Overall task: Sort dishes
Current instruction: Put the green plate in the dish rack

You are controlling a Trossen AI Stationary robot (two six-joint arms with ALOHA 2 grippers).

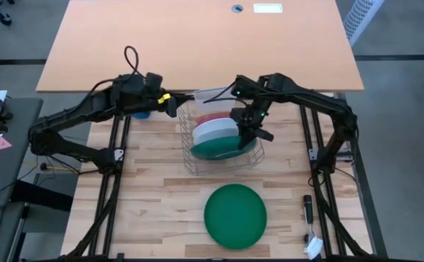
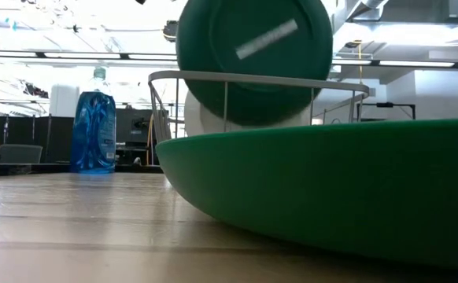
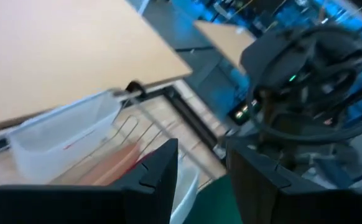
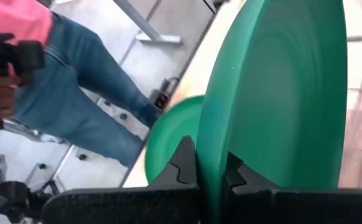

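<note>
- The wire dish rack (image 1: 223,149) is taken as the landmark; it stands on the wooden table (image 1: 146,211), near its middle.
- A dark green plate (image 1: 223,148) is held on edge by the right gripper (image 1: 250,131) at the rack's front, above the wires; in the right wrist view the two fingers (image 4: 184,163) are seen pinched on the plate's rim (image 4: 274,93).
- In the low view this held plate (image 2: 253,55) is seen raised partly above the rack's top rim (image 2: 253,77).
- Behind it in the rack, a white plate (image 1: 213,129) and a salmon-orange plate (image 1: 213,117) are stood on edge.
- A second dark green plate (image 1: 235,215) is laid flat on the table in front of the rack, well apart from it; it fills the foreground of the low view (image 2: 331,189).
- The left gripper (image 1: 174,104) is held at the rack's back left corner, with its fingers (image 3: 159,180) spread apart and nothing between them.
- A blue bottle (image 2: 94,126) is stood on the table to the left of the rack.
- A person in blue jeans (image 4: 88,87) is seen beyond the table in the right wrist view.
</note>
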